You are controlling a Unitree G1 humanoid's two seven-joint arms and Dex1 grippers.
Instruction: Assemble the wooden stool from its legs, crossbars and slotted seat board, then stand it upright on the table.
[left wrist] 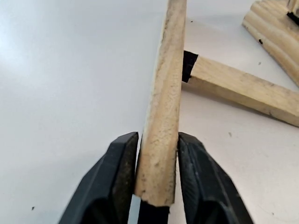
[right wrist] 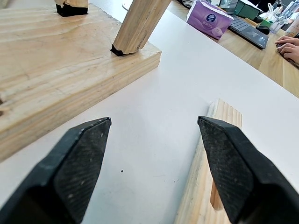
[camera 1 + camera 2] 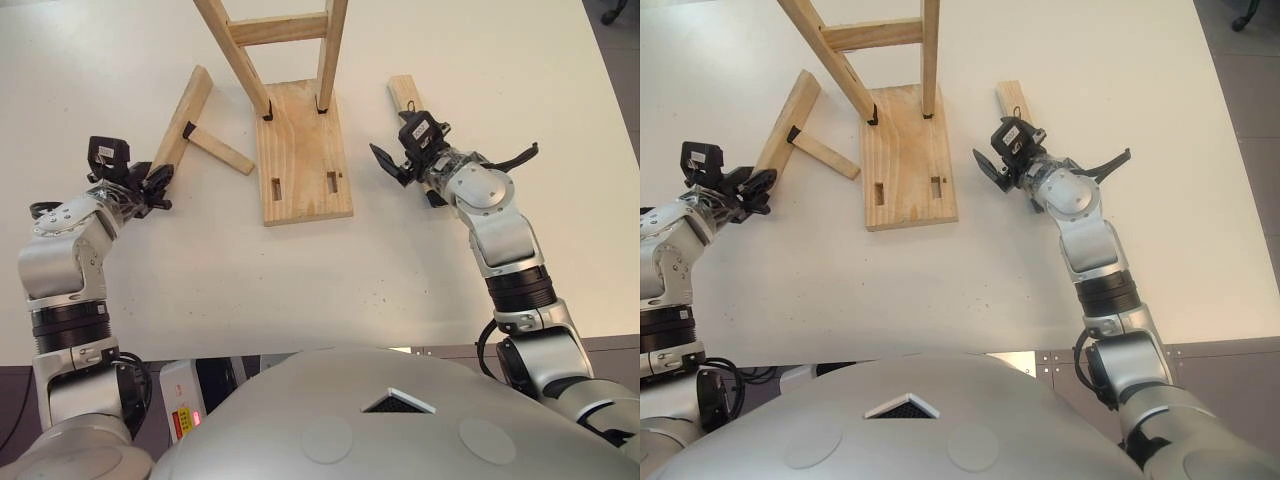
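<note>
The slotted seat board lies flat mid-table. Two legs joined by a crossbar stand upright in its far slots, and its two near slots are open. A loose leg with one crossbar stuck into it lies to the board's left. My left gripper is shut on that leg's near end. Another loose leg lies to the board's right. My right gripper stands open just above the table, between the board's edge and this leg.
The white table has free room in front of the board and to the far right. Beyond the table's far edge, in the right wrist view, are a purple tissue pack and a person's hand on another desk.
</note>
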